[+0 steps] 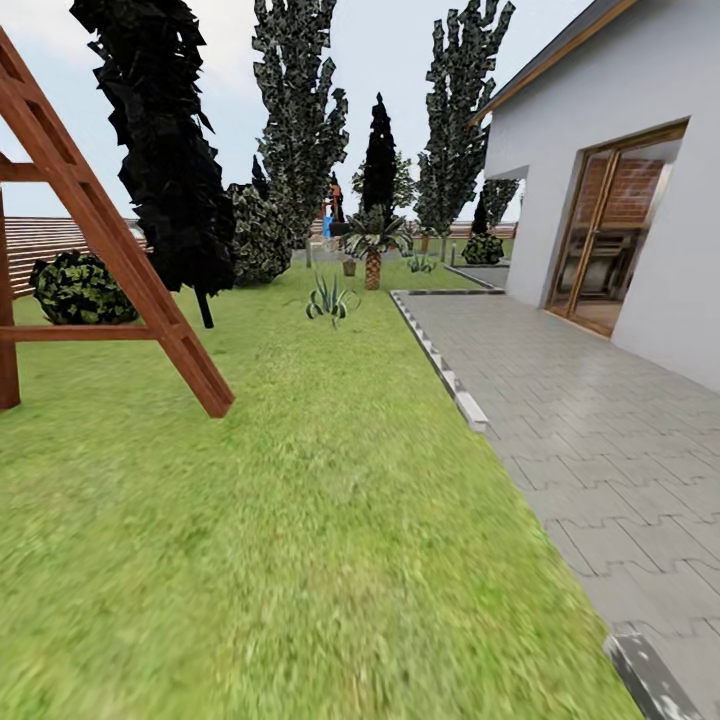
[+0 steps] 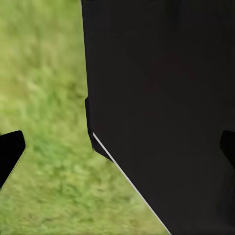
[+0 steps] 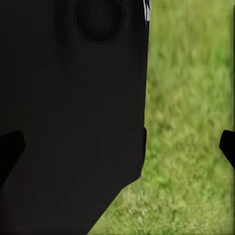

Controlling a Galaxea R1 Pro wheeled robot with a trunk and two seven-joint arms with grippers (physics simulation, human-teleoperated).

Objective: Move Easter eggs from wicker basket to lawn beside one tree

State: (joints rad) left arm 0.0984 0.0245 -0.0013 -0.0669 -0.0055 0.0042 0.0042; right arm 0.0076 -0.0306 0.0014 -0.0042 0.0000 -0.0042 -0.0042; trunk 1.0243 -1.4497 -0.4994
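Observation:
The lawn (image 1: 300, 520) stretches ahead through the garden. Tall trees (image 1: 300, 120) with dark, pale-speckled crowns stand at its far end, another tree (image 1: 455, 110) to the right of them. The Easter eggs are out of view. A small brown thing (image 1: 349, 267) stands far off by the palm, too small to tell whether it is the wicker basket. My left gripper (image 2: 117, 149) hangs open over grass beside my black body, its fingertips (image 2: 10, 152) wide apart. My right gripper (image 3: 117, 147) is likewise open above the grass, nothing between its fingertips (image 3: 227, 147).
A brown wooden A-frame (image 1: 110, 250) stands on the grass at the near left. Grey paving (image 1: 580, 420) with a kerb (image 1: 445, 375) runs along the right, by the white house (image 1: 620, 200). A short palm (image 1: 372, 250), a spiky plant (image 1: 330, 298), shrubs (image 1: 80, 288) and a black cypress (image 1: 378, 160) lie ahead.

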